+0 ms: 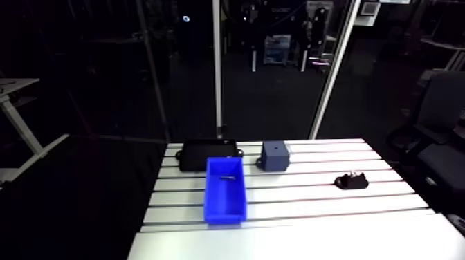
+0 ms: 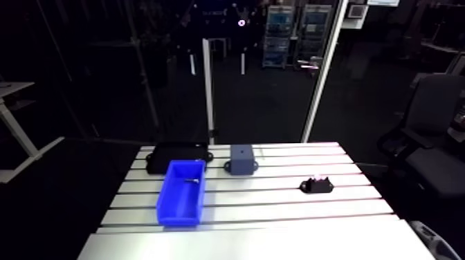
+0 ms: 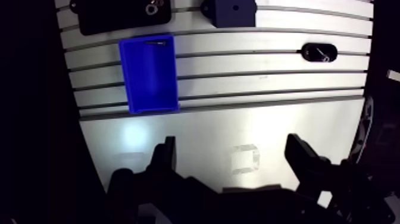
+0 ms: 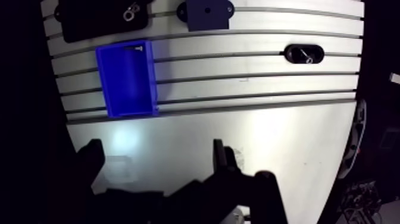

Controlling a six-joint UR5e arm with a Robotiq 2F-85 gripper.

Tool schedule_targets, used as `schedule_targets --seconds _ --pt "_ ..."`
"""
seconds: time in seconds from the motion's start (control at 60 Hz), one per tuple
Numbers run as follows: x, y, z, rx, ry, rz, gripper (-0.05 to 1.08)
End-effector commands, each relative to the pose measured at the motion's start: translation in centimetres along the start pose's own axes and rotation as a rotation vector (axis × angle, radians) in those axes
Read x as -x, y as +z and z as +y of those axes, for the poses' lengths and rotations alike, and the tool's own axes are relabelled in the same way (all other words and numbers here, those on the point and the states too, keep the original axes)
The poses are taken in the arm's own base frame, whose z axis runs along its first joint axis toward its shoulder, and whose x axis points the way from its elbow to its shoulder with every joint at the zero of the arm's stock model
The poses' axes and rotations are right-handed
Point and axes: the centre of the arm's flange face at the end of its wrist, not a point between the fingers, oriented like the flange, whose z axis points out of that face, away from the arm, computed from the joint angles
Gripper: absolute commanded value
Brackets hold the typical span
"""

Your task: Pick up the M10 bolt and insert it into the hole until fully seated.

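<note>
The pick was not yet begun: the black two-finger gripper (image 3: 232, 148) hung spread and empty, well short of the blue plastic bin (image 1: 225, 209). The small dark M10 bolt (image 1: 228, 178) lay inside the bin's far end, and the slate-blue holed block (image 1: 275, 156) stood just beyond the bin. The next move likely called for reaching into the bin.

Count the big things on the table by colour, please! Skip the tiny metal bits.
Bright blue: 1, the bin.
Black: 2, the tray and the small holder.
Dark grey-blue: 1, the block.
Total: 4.
</note>
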Motion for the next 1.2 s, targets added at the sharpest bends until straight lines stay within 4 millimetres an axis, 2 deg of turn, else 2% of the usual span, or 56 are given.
schedule_targets --seconds 0.017,0.733,0.933,1.033,1.1,1.117,1.2 --pt "0.5 -0.2 -5.1 0.013 -0.097 0.031 0.0" --pt "0.4 0.3 -4.8 0.02 -0.102 0.023 0.0" --pt "-0.1 0.4 -2.6 0.024 -0.107 0.02 0.01" --pt "-0.8 0.7 -0.4 0.022 -0.11 0.042 0.01" --pt "-1.6 1.2 2.0 0.024 -0.117 0.082 0.01" --pt "-1.6 1.2 2.0 0.024 -0.117 0.082 0.01" --pt "-2.0 2.2 4.4 0.022 -0.113 0.074 0.01"
